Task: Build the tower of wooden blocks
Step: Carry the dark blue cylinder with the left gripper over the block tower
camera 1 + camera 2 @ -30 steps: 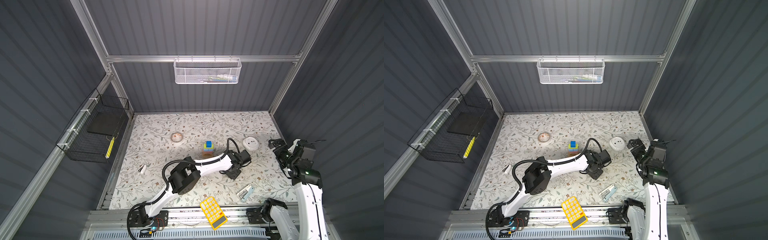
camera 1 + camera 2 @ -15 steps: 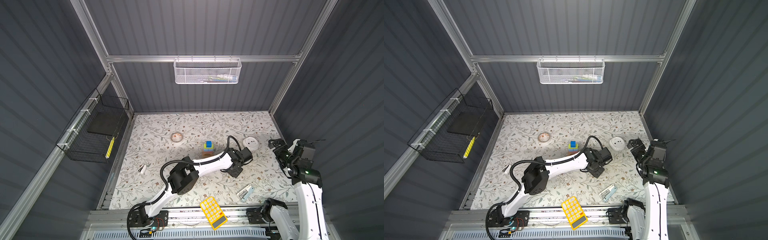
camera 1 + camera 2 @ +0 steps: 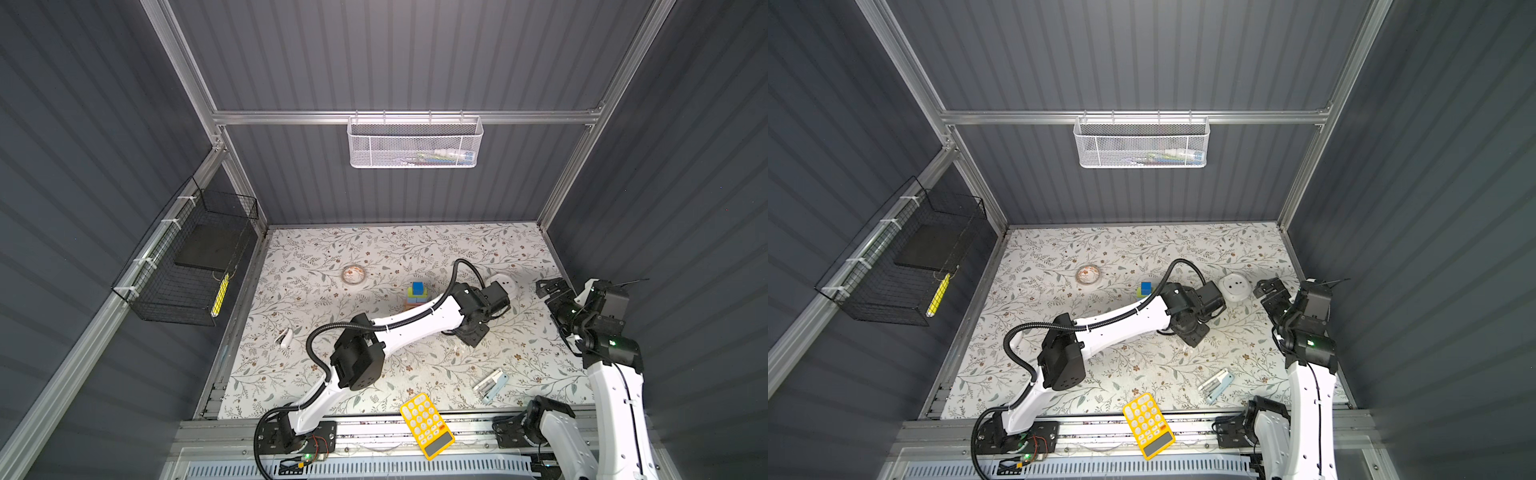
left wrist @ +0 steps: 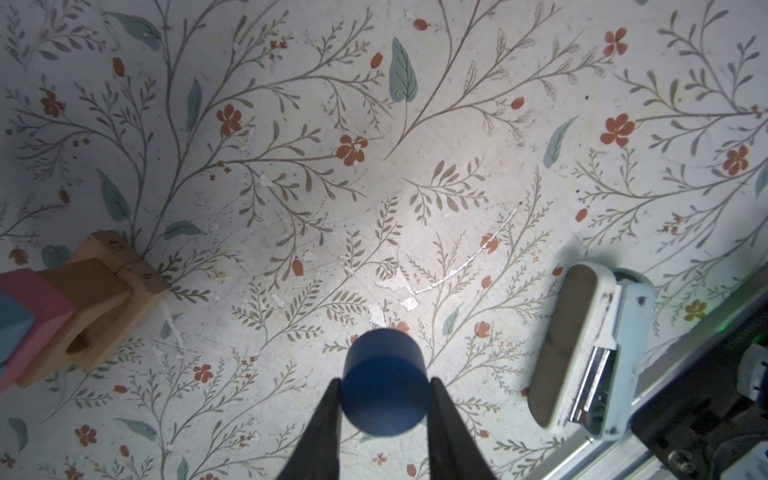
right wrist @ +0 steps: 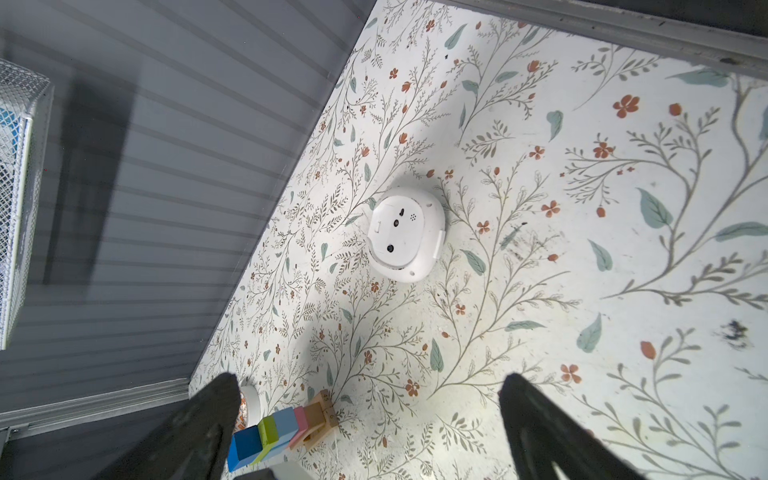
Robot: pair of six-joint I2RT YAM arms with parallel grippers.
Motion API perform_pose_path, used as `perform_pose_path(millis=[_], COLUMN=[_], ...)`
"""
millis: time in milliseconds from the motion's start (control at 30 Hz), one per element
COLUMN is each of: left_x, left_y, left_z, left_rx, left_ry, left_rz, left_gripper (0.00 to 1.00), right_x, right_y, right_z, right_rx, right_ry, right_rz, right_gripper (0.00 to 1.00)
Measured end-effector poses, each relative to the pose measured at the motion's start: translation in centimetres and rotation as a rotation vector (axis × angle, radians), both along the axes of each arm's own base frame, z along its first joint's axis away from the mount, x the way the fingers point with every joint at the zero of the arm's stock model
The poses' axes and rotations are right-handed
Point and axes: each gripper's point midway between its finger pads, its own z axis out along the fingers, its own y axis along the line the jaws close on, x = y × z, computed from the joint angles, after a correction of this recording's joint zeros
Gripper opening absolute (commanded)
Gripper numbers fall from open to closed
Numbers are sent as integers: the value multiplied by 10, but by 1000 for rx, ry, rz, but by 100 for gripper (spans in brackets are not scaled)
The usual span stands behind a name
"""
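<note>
Toward the front of the surface [image 3: 365, 245], beyond the stapler [image 3: 491, 386], the left end effector [image 4: 384, 384] is clamping the dark-blue cylinder [image 4: 384, 365] and has been rising almost straight up, so carriage is probably starting toward the tower [image 3: 417, 296] standing farther back. The right end effector [image 5: 370, 380] is waiting spread wide and empty.

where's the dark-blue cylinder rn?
Left wrist view: the dark-blue cylinder is clamped between the left gripper's fingers, roughly between the tower and the pale-blue stapler. In both top views the gripper hides it, right of centre.
</note>
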Motion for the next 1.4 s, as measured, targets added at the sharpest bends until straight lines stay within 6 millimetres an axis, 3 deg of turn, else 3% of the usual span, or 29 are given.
perform_pose_path(millis=[367,567,800,1400], left_x=[34,58,78,104], left_y=[37,68,96,124], left_z=[61,79,85,83], left_rx=[-15,5,47,60], left_ry=[-57,-80,-95,-76], left_rz=[67,133,183,253], left_gripper=[32,33,33,34], right_x=[3,7,11,17], right_y=[1,2,2,3], right_z=[-4,-8,-9,-21], right_rx=[10,21,28,60], right_ry=[11,15,17,46], right_rz=[7,19,27,31], right_gripper=[99,99,99,99])
